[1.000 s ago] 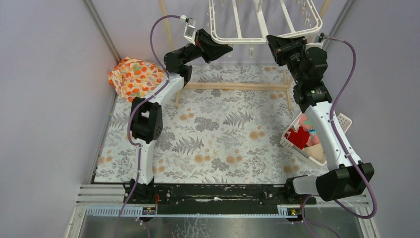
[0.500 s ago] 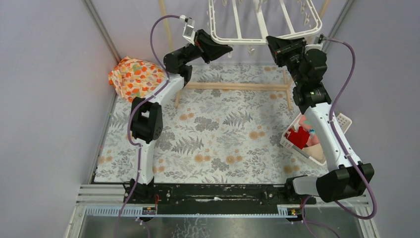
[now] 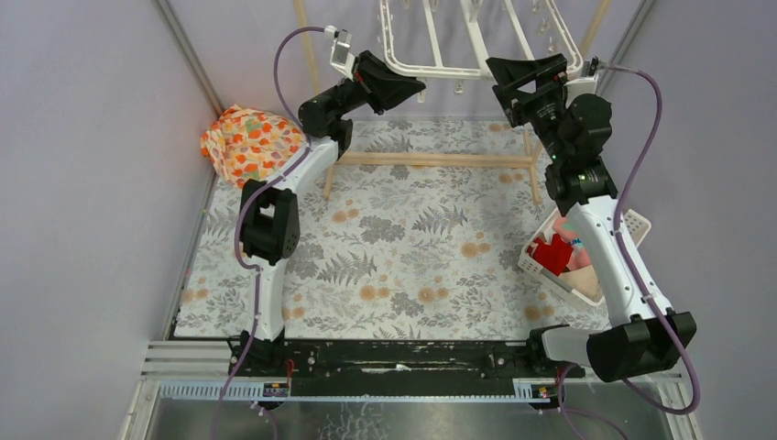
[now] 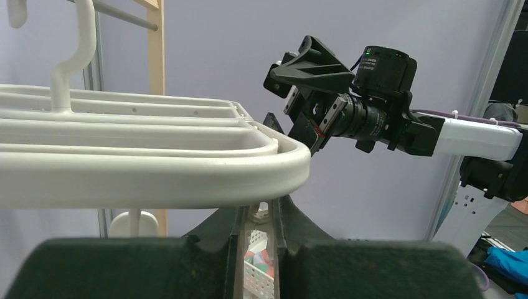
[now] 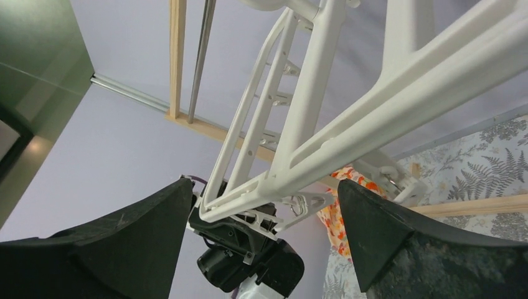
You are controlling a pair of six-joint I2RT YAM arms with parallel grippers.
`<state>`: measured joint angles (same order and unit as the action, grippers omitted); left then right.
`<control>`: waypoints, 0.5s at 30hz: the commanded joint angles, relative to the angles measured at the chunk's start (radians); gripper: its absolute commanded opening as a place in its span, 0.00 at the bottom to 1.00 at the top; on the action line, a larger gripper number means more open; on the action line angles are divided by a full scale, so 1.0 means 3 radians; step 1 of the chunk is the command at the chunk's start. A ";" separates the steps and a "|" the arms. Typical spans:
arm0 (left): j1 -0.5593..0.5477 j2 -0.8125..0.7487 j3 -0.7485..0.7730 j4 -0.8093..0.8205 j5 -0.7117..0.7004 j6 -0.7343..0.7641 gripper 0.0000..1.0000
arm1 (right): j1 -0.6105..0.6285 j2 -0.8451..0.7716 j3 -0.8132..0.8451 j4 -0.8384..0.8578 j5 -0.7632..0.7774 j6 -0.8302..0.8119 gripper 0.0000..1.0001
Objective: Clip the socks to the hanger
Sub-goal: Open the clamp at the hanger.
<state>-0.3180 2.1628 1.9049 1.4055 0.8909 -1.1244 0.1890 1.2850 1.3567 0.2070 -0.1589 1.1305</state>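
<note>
Steadying the white plastic rectangular drying hanger (image 3: 438, 72) at upper centre of the top view, no sock on it yet.

Left gripper (image 3: 414, 90) pressed together just under the near rim, pinching a clip or not impossible to tell; right gripper (image 3: 524, 77) spread wide around the rim's right corner. Red, pink and tan fabric socks (image 3: 553, 253) in the white slatted basket (image 3: 534, 267), mid right. Best to keep the frame level and send the right arm down for one sock. Open floral tabletop (image 3: 412, 238) at centre; small dangling clips (image 3: 458, 89) and light wooden stand (image 3: 431, 159) close by.
</note>
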 commanded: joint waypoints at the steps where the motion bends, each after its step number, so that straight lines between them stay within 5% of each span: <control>1: 0.0038 -0.0108 0.0062 0.0083 -0.0092 -0.0141 0.00 | 0.0019 -0.0243 -0.0049 -0.0022 -0.0086 -0.0286 0.95; 9: 0.0127 -0.0074 0.0072 0.0209 -0.0182 -0.0425 0.00 | 0.0019 -0.0796 -0.0422 -0.0831 0.0050 -0.1159 0.97; 15: 0.0212 -0.0023 0.0006 0.0623 -0.0265 -0.0898 0.00 | 0.0019 -0.1523 -0.0887 -0.1439 0.0995 -0.1673 0.94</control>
<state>-0.2733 2.1628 1.9045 1.4479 0.8494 -1.2644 0.1898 0.9550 1.1538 -0.1062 -0.0757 0.7849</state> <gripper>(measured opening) 0.175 0.956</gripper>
